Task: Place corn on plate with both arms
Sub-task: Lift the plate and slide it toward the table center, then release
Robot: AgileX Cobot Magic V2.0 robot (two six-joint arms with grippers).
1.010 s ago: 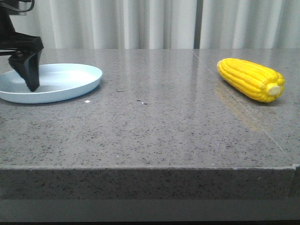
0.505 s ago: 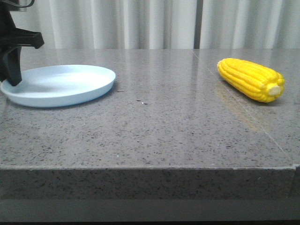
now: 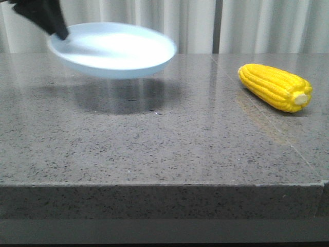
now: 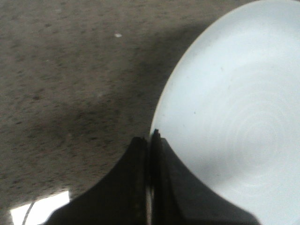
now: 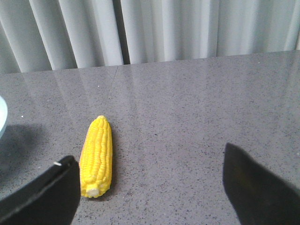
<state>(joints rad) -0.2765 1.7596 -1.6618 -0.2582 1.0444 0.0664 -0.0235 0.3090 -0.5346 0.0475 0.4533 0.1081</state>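
Note:
The pale blue plate (image 3: 115, 49) hangs tilted in the air over the left half of the table, casting a shadow below. My left gripper (image 3: 54, 28) is shut on its left rim; in the left wrist view the gripper (image 4: 150, 140) pinches the edge of the plate (image 4: 234, 103). The yellow corn (image 3: 275, 87) lies on the table at the right, pale stub end toward the front. In the right wrist view the corn (image 5: 97, 157) lies just beside one of my fingers (image 5: 42, 197). My right gripper (image 5: 150, 187) is open wide and empty, above the table.
The grey speckled stone table (image 3: 164, 144) has its front edge close to the camera. White curtains (image 3: 180, 25) hang behind it. A seam (image 3: 267, 123) runs across the table under the corn's side.
My left gripper has lifted the plate off the table and carried it up and to the right. The corn has not moved.

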